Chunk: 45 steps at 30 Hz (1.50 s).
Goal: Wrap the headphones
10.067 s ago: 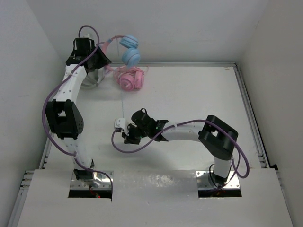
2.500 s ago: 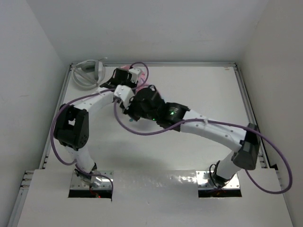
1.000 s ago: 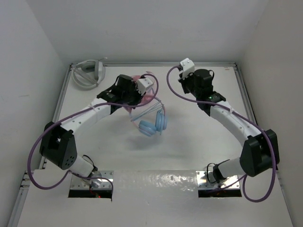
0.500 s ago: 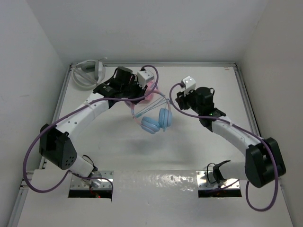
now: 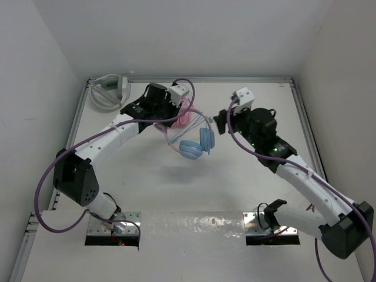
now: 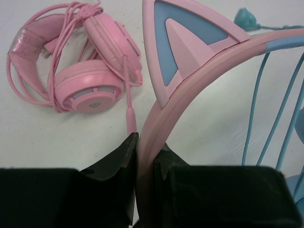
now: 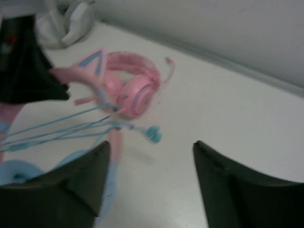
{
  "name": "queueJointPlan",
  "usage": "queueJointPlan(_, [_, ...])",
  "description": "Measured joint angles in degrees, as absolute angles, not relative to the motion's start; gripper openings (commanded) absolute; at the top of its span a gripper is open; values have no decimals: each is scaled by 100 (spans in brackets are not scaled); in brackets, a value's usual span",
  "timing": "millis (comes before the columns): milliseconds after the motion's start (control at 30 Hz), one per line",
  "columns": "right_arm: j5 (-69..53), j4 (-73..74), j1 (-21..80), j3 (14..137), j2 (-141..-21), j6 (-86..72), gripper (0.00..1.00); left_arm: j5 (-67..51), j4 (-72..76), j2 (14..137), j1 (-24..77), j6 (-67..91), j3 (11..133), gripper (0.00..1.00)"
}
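Observation:
The headphones (image 5: 197, 144) hang above the table with their light-blue ear cups down. My left gripper (image 5: 174, 113) is shut on their pink headband (image 6: 190, 76), just below a cat ear (image 6: 183, 42). Thin light-blue cable strands (image 6: 266, 99) stretch across the band, and the cable ends in a plug (image 7: 154, 134). In the left wrist view the left gripper (image 6: 145, 161) clamps the band between both jaws. My right gripper (image 5: 221, 123) is just right of the ear cups. In its own view the right gripper (image 7: 151, 145) stands open with nothing between its fingers, and the plug lies beyond them.
All-pink headphones (image 6: 90, 80) with their coiled cable lie on the table under the held band, also visible as pink headphones (image 7: 135, 90). Grey-white headphones (image 5: 108, 91) sit in the back left corner. A raised rim (image 5: 305, 117) borders the table on the right.
My right gripper rose and moved back and right to beside the headphones and its jaws parted. The left arm carried the headphones right and toward the front.

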State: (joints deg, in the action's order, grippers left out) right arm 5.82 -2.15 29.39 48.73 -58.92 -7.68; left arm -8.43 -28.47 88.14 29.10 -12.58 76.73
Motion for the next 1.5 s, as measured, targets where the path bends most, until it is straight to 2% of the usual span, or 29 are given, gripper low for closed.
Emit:
queueJointPlan(167, [674, 150, 3900, 5022, -6663, -725, 81, -510, -2792, 8982, 2910, -1085, 7682, 0])
queueJointPlan(267, [799, 290, 3959, 5247, -7159, -757, 80, -381, -2803, 9030, 2910, -1057, 7682, 0])
queueJointPlan(433, [1002, 342, 3953, 5527, -7743, -762, 78, -261, -2786, 9035, 2910, -1011, 7682, 0])
queueJointPlan(533, [1052, 375, 3953, 5621, -7977, -773, 70, -213, -2764, 9035, 2910, -998, 7682, 0])
queueJointPlan(633, [1026, 482, 3957, 5695, -8123, -797, 47, -191, -2757, 9035, 2910, -972, 7682, 0])
queueJointPlan(667, [1059, 537, 3955, 5732, -8160, -803, 23, -176, -2762, 9035, 2910, -954, 7682, 0])
queueJointPlan(733, [1330, 655, 3929, 5822, -8235, -893, 0, -172, -2858, 9035, 2897, -904, 7684, 0])
queueJointPlan(867, [1472, 832, 3887, 6001, -8364, -965, 0, -152, -2808, 9045, 2910, -766, 7686, 0])
queueJointPlan(900, [1507, 882, 3905, 6045, -8383, -976, 5, -156, -2812, 9045, 2910, -755, 7688, 0])
queueJointPlan(933, [1542, 919, 3913, 6084, -8403, -985, 50, -161, -2808, 9045, 2908, -742, 7688, 0])
queueJointPlan(967, [1573, 963, 3911, 6130, -8427, -1017, 67, -161, -2805, 9045, 2910, -725, 7688, 0])
queueJointPlan(1000, [1559, 1028, 3909, 6178, -8455, -1026, 75, -156, -2764, 9045, 2910, -707, 7688, 0])
queueJointPlan(1033, [1564, 1100, 3913, 6206, -8484, -1033, 78, -176, -2720, 9045, 2910, -711, 7693, 0])
queueJointPlan(1133, [1586, 1232, 3896, 6276, -8578, -1024, 76, -211, -2718, 9052, 2910, -718, 7699, 0])
queueJointPlan(1233, [1568, 1409, 3881, 6442, -8709, -1055, 62, -209, -2716, 9054, 2897, -705, 7699, 0])
queueJointPlan(1267, [1542, 1437, 3881, 6493, -8735, -1076, 46, -204, -2711, 9054, 2888, -696, 7699, 0])
queueJointPlan(1367, [1468, 1483, 3883, 6571, -8779, -1149, 18, -174, -2679, 9054, 2877, -683, 7699, 0])
queueJointPlan(1400, [1470, 1487, 3876, 6573, -8781, -1194, 2, -169, -2694, 9054, 2880, -690, 7699, 0])
queueJointPlan(1500, [1448, 1562, 3813, 6576, -8796, -1280, 0, -169, -2722, 9054, 2897, -698, 7699, 0])
